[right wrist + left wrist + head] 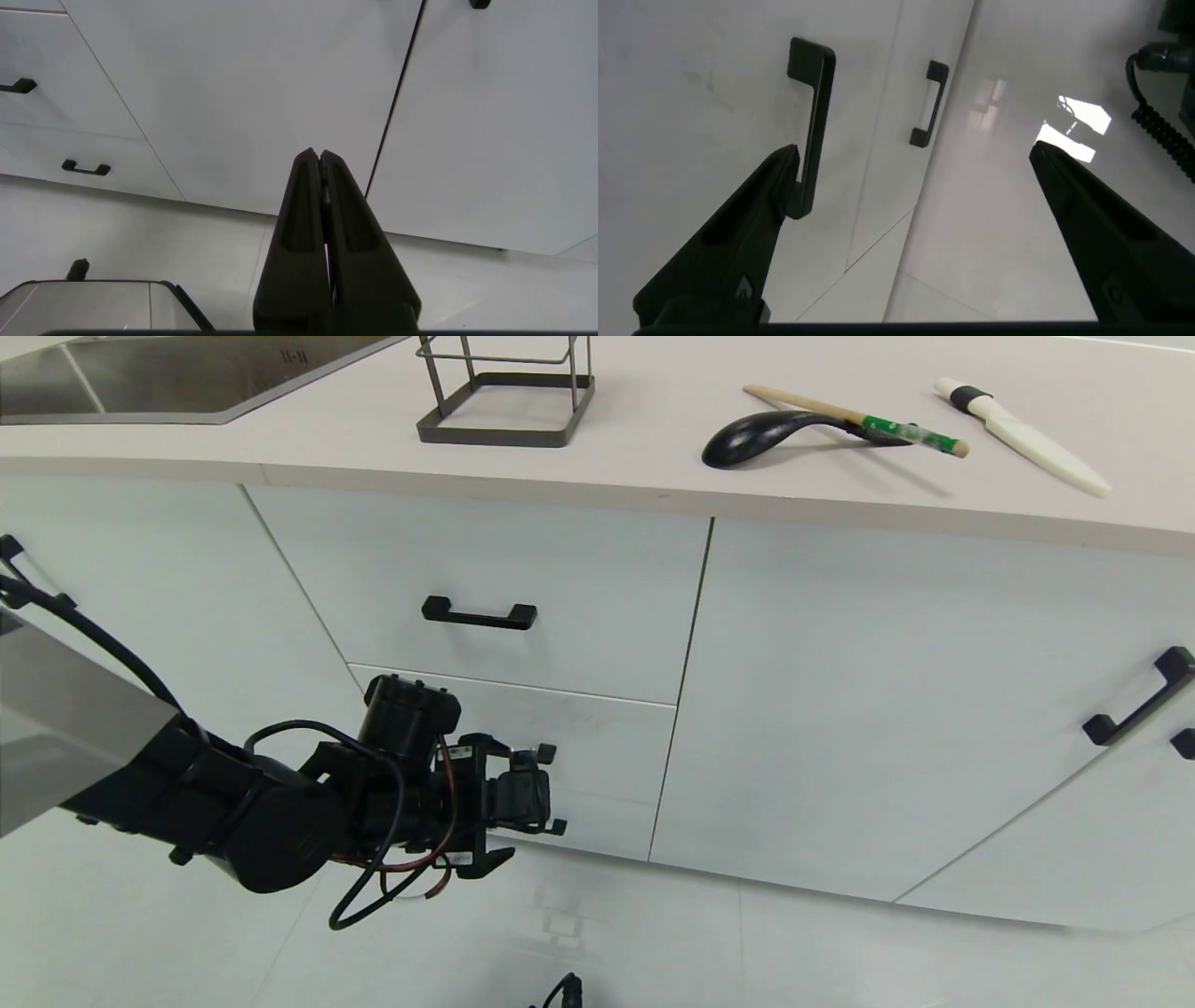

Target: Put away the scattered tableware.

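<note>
The left gripper (915, 154) holds its flat black jaws wide apart and empty, one jaw just beside the black bar handle (811, 121) of a glossy white drawer. The right gripper (320, 187) has its jaws pressed together on nothing. On the pale matte counter (653, 467) lie a glossy black spoon (756, 437), a green-banded wooden stick (859, 422) across its handle and a white knife with a black band (1022, 437), well apart from a dark wire rack (509, 392).
</note>
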### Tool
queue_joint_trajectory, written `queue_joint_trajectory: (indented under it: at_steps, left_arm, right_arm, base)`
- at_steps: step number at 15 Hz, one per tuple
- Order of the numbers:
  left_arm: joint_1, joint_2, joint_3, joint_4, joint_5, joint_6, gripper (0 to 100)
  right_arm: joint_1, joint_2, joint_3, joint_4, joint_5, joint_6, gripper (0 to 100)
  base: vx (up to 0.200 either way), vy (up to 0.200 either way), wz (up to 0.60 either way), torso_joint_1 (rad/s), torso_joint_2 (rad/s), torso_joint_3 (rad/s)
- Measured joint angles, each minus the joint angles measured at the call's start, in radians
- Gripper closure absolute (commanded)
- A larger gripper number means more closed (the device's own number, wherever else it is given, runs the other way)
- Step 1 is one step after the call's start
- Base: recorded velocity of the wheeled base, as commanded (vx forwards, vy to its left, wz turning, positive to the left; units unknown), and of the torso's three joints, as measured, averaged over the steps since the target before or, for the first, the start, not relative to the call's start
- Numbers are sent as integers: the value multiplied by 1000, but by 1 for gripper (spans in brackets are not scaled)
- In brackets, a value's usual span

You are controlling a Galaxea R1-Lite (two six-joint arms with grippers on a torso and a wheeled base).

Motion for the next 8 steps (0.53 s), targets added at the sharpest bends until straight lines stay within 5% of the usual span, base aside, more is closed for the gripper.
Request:
queue_joint_trajectory:
  at_steps: [8]
  left_arm:
    - [13, 75, -62, -11, 0, 0, 0]
  right_arm:
    - [0, 0, 0, 0, 0, 0, 100]
  base:
    - [0, 0, 0, 0, 0, 0]
